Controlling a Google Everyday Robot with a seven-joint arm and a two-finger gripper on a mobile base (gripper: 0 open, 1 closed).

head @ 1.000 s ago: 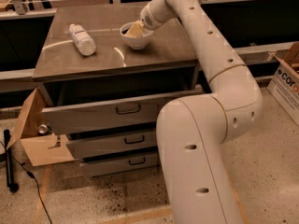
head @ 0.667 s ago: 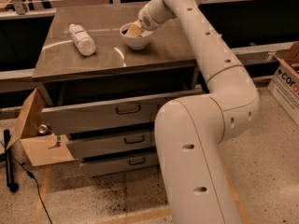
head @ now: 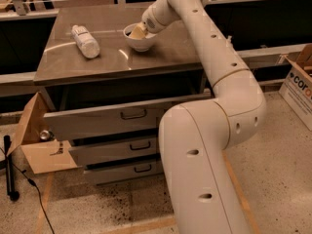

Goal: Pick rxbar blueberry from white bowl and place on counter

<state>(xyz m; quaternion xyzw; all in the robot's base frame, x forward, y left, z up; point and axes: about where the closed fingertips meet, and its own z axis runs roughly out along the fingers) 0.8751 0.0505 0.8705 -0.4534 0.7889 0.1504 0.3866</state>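
Toward the back of the glossy grey-brown surface, right of its middle, the white bowl stands upright. The gripper reaches down into it from the right, its pale tan tip inside the rim. The gripper is about half open; whether it is grasping anything cannot be told. A dark patch shows inside the bowl just left of that tip, close against it. It may be the rxbar blueberry, but that cannot be told, and neither its long axis nor which way it points can be read. Compared with a second ago, the gripper's tip sits in much the same place within the bowl and the bowl has shifted slightly left. The whole arm has swung slightly leftward in the view. A white plastic bottle lies on its side well left of the bowl. Below, the top drawer stands partly pulled out.
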